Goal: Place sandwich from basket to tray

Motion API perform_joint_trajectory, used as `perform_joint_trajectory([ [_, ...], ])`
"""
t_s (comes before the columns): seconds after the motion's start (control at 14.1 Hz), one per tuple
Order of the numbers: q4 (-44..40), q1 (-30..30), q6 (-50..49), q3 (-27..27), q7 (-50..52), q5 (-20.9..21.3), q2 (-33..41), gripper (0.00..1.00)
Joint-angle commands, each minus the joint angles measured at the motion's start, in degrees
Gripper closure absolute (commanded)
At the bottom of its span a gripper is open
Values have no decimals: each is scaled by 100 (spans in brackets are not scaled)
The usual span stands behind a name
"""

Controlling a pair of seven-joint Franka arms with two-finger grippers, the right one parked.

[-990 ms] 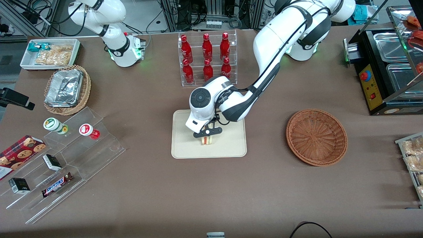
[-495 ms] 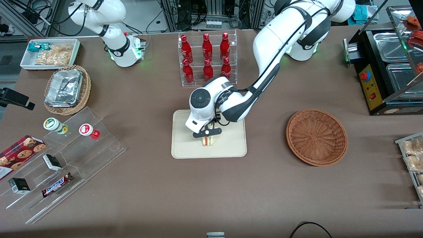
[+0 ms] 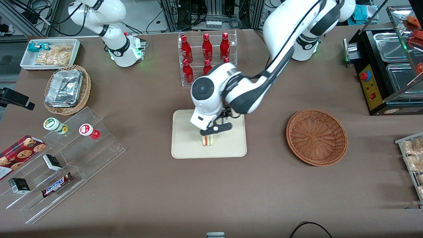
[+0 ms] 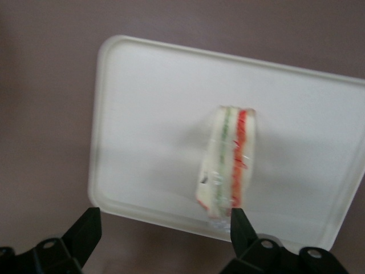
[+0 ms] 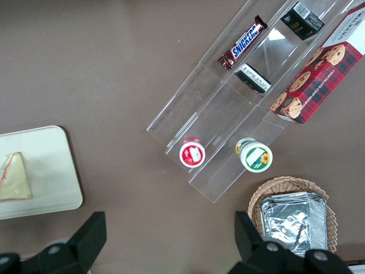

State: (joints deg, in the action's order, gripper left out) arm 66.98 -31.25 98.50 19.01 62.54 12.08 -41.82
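Sandwich (image 3: 208, 140) on tray (image 3: 185, 145): that is what we see at the middle of the brown table (image 3: 211, 191). The sandwich is a small wedge of pale bread standing on edge, with a green and a red filling stripe running along the side turned toward us. It rests on the cream-beige tray, at about the middle. In the right wrist view we see the same wedge (image 5: 13, 177) lying on the tray (image 5: 57, 188).

We see the working arm's gripper (image 3: 212, 131) hanging just above the sandwich, clear of it. In the left wrist view its two black fingers (image 4: 82, 233) are spread wide apart and hold nothing, and the sandwich (image 4: 228, 162) and the tray (image 4: 142, 114) lie below them.

Toward the working arm's end of the table we find the round reddish-brown basket (image 3: 316, 137), well apart from the tray, with nothing in it.

Farther from the front camera than the tray stands a clear rack of red bottles (image 3: 207, 53). Toward the parked arm's end we see a clear stepped stand (image 3: 66, 162) with small snacks and two little cups, and a tan wicker basket holding foil containers (image 3: 64, 88).
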Motion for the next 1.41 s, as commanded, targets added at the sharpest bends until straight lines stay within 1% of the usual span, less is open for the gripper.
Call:
perform_joint_trajectory([
  [0.0,875,503,46,-11,-83,32,620,0],
  [0.14,1561,917,91,-11,-644,-12,1173,0],
  [0.21,1947,1223,108,6,-925,-38,1506,0],
  [0.49,3371,2147,143,24,-2164,-337,2842,0],
  [0.71,3901,2780,-66,15,-3463,-802,3634,0],
  [0.85,3990,3141,-400,-46,-4351,-1057,4030,0],
  [0.92,3981,3177,-575,-255,-4825,-1171,4215,0],
  [0.99,3912,3125,-777,-605,-5343,-1268,4321,0],
  [1.13,3701,3081,-946,-1124,-6285,-1278,4489,0],
  [1.2,3526,2907,-990,-1449,-6576,-1278,4550,0],
  [1.34,3218,2712,-990,-1890,-6640,-1243,4542,0],
])
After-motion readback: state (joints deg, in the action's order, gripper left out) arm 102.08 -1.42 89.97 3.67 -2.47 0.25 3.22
